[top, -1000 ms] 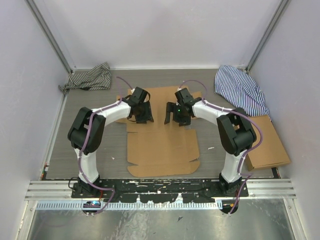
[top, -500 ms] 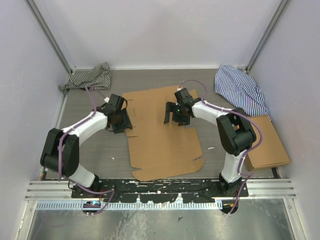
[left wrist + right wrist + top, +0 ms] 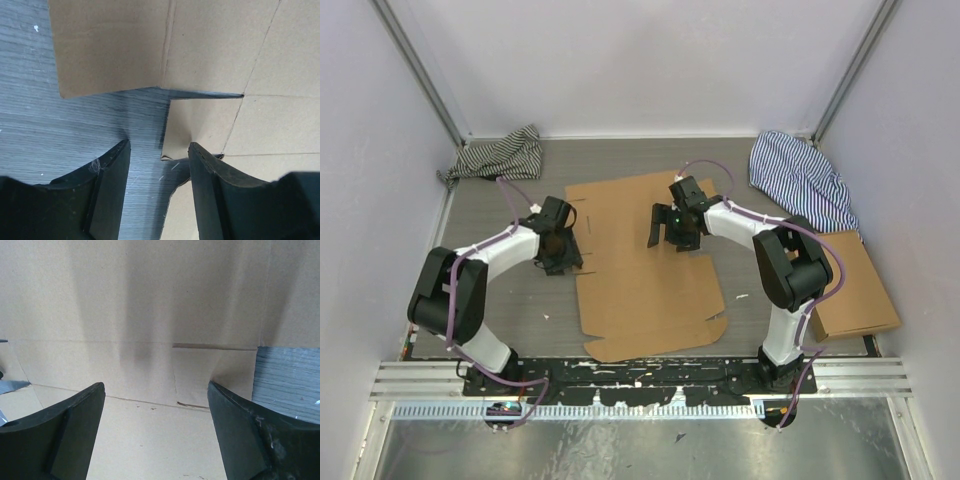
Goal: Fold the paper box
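Grey wood-grain table (image 3: 500, 300) between pale walls. At its middle, the paper box (image 3: 645, 280), unfolded and flat, reaching from near the front edge toward the far edge, turned slightly askew.

Left gripper (image 3: 560, 258) low at the sheet's left edge, about halfway along it. Seen from the left wrist: jaws partly open, one finger (image 3: 107, 180) over bare table, the other (image 3: 215, 190) over cardboard, with the corner of a small side flap (image 3: 197, 127) poking into the gap between them. Grips nothing; cannot tell whether either finger touches the flap. Beyond it, a larger panel (image 3: 110, 45), parted from the small flap by a dark wedge-shaped slit.

Right gripper (image 3: 672, 238) above the far half of the sheet, near its right edge. Seen from the right wrist: jaws spread wide, holding nothing, fingers (image 3: 60, 435) hovering over plain cardboard marked by creases and a short slit (image 3: 210, 346); strip of table showing at the right.

Grey striped cloth (image 3: 500, 155) bunched in the far left corner, blue striped cloth (image 3: 800, 180) in the far right corner, second cardboard box (image 3: 855, 285) flat against the right edge, apart from the sheet
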### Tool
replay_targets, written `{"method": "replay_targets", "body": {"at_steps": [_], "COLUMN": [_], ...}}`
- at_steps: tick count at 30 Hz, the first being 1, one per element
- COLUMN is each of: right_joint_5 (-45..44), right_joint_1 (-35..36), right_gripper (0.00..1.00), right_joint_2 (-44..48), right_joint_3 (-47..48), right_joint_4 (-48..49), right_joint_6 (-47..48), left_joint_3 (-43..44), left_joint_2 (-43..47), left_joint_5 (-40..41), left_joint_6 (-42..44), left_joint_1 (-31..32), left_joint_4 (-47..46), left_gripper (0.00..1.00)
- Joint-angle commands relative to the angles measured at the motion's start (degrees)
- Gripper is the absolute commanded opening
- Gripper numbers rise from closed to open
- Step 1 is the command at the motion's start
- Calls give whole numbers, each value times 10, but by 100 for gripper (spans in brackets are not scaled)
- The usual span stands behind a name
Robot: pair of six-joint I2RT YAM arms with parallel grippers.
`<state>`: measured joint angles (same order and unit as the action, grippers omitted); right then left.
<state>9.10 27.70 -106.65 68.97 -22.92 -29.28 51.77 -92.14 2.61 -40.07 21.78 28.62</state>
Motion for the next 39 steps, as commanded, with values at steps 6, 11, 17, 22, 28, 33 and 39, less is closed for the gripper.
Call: {"method": "replay_targets", "body": {"at_steps": [6, 11, 17, 22, 28, 33, 39], "right_joint_5": [-5, -4, -5, -4, -4, -2, -2], "right_joint_1": [4, 5, 4, 5, 4, 5, 5], "right_gripper": [88, 89, 88, 88, 88, 88, 88], "right_joint_2": [-19, -21, -21, -25, -25, -27, -22], "right_joint_3": [-20, -20, -21, -21, -19, -20, -21], "right_joint_4": [-4, -4, -4, -5, -6, -7, -11], "right_joint_6": [-2, -2, 0, 1, 1, -1, -5], "left_joint_3": [9, 4, 5, 16, 31, 54, 96], "left_joint_2": [-13, -6, 10, 30, 61, 43, -19], "left_joint_5": [-15, -33, -69, -89, -95, -104, -117], "left_joint_6": [11, 2, -9, -22, -35, -44, -57], "left_joint_1": [-2, -2, -2, -2, 8, 23, 43], "left_joint_4": [-35, -49, -66, -63, -56, -64, -83], "left_gripper": [56, 54, 52, 50, 49, 49, 49]}}
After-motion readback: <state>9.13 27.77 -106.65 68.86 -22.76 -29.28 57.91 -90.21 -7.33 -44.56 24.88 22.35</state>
